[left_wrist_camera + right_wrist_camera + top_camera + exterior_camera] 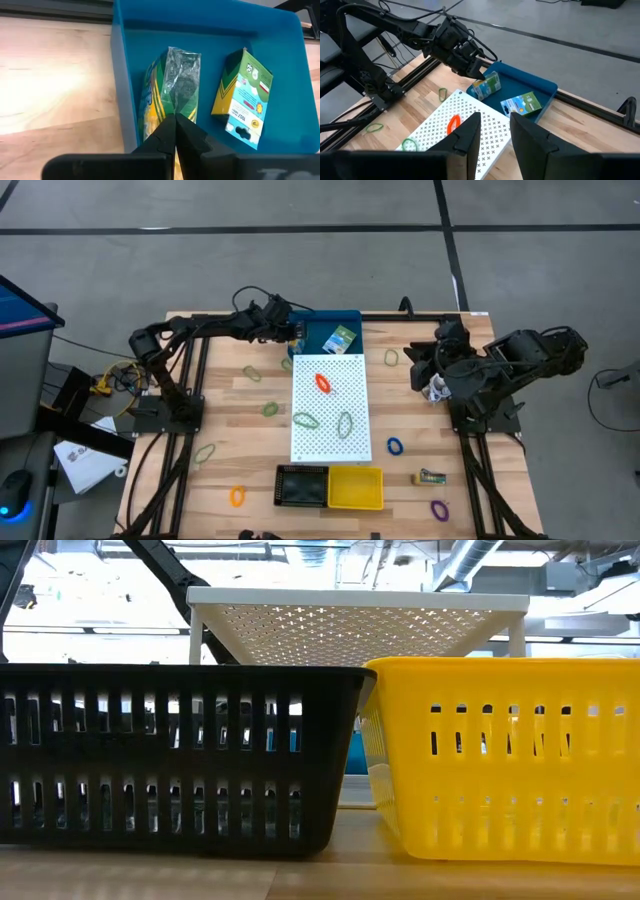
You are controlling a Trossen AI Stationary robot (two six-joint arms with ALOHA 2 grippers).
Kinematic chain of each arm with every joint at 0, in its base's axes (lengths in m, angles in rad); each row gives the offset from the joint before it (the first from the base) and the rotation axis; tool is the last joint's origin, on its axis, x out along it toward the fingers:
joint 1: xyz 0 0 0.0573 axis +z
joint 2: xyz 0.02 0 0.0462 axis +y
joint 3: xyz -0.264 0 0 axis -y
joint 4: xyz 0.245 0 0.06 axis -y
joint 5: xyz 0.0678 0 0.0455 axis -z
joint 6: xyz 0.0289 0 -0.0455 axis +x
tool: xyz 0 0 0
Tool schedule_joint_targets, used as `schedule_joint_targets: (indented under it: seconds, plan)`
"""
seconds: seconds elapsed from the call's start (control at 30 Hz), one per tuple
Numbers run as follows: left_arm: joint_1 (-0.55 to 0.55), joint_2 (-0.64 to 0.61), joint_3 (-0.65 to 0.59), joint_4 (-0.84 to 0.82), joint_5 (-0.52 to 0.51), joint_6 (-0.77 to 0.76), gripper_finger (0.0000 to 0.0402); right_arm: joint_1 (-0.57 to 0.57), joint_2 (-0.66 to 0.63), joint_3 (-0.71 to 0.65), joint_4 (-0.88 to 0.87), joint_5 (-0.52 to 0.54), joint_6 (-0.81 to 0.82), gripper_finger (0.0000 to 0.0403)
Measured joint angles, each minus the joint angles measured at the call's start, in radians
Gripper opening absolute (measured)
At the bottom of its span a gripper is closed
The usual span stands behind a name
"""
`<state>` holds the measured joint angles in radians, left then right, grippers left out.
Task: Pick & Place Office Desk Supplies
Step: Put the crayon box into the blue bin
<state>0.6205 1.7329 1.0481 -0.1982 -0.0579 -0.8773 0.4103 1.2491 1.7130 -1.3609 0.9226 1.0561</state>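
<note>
A blue bin (pixel 210 30) stands at the table's far middle. My left gripper (pixel 175 131) reaches into it and is shut on a green and yellow printed packet (pixel 172 80) beside the bin's left wall. A second packet (pixel 243 97) lies in the bin to its right. Rubber bands lie on the white perforated board (pixel 330 408): a red one (pixel 323 382) and two green ones (pixel 305 420). More bands are scattered on the wood. A third packet (pixel 431 477) lies near the right front. My right gripper (pixel 495 132) hangs open, high over the table's right side, with nothing in it. My left gripper pinches the packet's near end (pixel 170 114) between its two fingers; its crimped far end (pixel 184 57) points away from them. The fingers slant down from the table's left side. The packet stands tilted inside the bin; whether it rests on the floor I cannot tell.
A black basket (pixel 170 755) and a yellow basket (pixel 500 755) stand side by side at the front edge. Loose bands lie on the wood: green (pixel 252 373), blue (pixel 395 446), orange (pixel 237 496), purple (pixel 439 508). The board stands on legs between the baskets and the bin.
</note>
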Motion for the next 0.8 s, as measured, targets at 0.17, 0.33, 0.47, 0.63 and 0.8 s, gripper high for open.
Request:
schedule_joint_targets:
  seconds: [0.17,0.33,0.47,0.63,0.8]
  plan:
    - [0.000,0.000,-0.001,0.013,0.001,-0.024,0.0000,0.000,0.000,0.000,0.000,0.008,0.001,0.0103]
    - [0.000,0.002,-0.002,0.055,0.033,-0.043,0.0000,0.000,0.000,0.000,0.000,0.021,0.007,0.0103]
    - [0.000,0.002,-0.002,0.069,0.081,-0.044,0.0000,0.000,0.000,0.000,0.000,0.021,0.008,0.0103]
    - [-0.010,0.002,-0.003,0.122,0.150,-0.027,0.0000,0.000,0.000,0.000,0.000,0.021,0.007,0.0103]
    - [-0.023,0.002,-0.003,0.137,0.161,-0.004,0.0000,0.001,0.000,0.000,0.000,0.022,0.008,0.0103]
